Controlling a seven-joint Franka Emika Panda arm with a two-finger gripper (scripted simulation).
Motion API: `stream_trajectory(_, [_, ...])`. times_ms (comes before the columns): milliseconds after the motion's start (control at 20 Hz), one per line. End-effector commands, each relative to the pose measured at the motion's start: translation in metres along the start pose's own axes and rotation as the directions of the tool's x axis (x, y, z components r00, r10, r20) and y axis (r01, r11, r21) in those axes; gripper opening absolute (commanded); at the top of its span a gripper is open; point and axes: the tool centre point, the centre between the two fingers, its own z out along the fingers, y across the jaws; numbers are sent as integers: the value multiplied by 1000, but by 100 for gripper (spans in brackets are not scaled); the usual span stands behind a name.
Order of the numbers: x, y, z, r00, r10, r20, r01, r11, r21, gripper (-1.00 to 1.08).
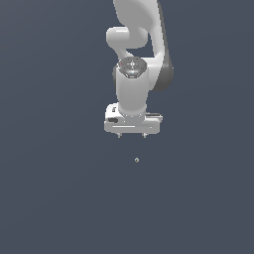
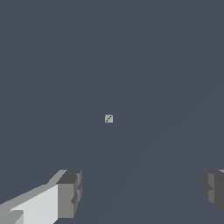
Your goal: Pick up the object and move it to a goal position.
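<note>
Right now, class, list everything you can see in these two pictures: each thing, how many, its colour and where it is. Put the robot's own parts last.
object: one, pale grey, tiny speck on the dark surface, below the claw in the exterior view and slightly toward that view's right; apart from the fingers. In the wrist view it looks like a small pale square with dark marks.
surface: one, plain dark blue-grey, fills the background of both views.
arm: one, white with dark grey sections, comes down from the top centre of the exterior view.
claw: one, white body with grey fingers, open, holding nothing.
</note>
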Motion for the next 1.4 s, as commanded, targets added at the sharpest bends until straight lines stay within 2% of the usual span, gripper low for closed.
stream_trajectory(0, [0, -1, 1, 1000, 16, 1, -16, 1000, 1, 100])
stream_trajectory(400, [3, -3, 10, 992, 124, 3, -124, 992, 4, 100])
stream_trajectory(700, [7, -6, 21, 967, 255, 6, -255, 967, 6, 100])
stream_trajectory(1000, [11, -10, 33, 913, 407, 8, -407, 913, 6, 100])
stream_trajectory(1350, [15, -13, 48, 821, 571, 10, -571, 821, 3, 100])
